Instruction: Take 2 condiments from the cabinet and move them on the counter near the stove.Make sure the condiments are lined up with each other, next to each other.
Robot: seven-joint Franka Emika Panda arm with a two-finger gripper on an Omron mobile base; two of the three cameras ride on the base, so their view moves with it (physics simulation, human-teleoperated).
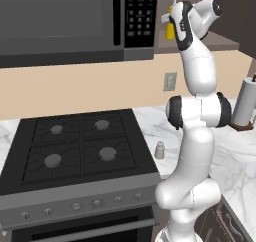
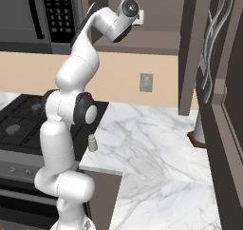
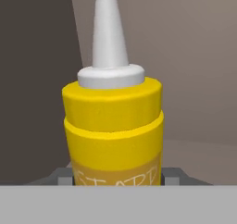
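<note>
Squeeze bottle (image 3: 113,126): you had a slim yellow bottle with a ridge around its shoulder, a white collar and a long white pointed nozzle; faint pale lettering ran across its lower body in the hand view.
Bottle's place: it stood upright up in the cabinet (image 2: 156,39), near the shelf board's front edge, close to the dark side panel next to the microwave (image 1: 75,21); in the left base view a patch of its yellow showed just beside the hand.
Gripper (image 3: 118,177): your two dark finger tips (image 3: 62,174) sat at either side of the bottle's lower body, right against it, and the jaws looked closed in on it; you could not tell from these views whether the bottle was off the shelf.
Bottle against gripper: it sat centred between the tips, nozzle pointing up and away from the hand.
Shaker (image 1: 160,149): your small pale grey shaker with its rounded cap stood upright on the counter (image 2: 156,143), just beside the stove (image 1: 75,151), at the counter's stove-side edge.
Arm: you had it stretched high, the hand at cabinet level above the counter.
</note>
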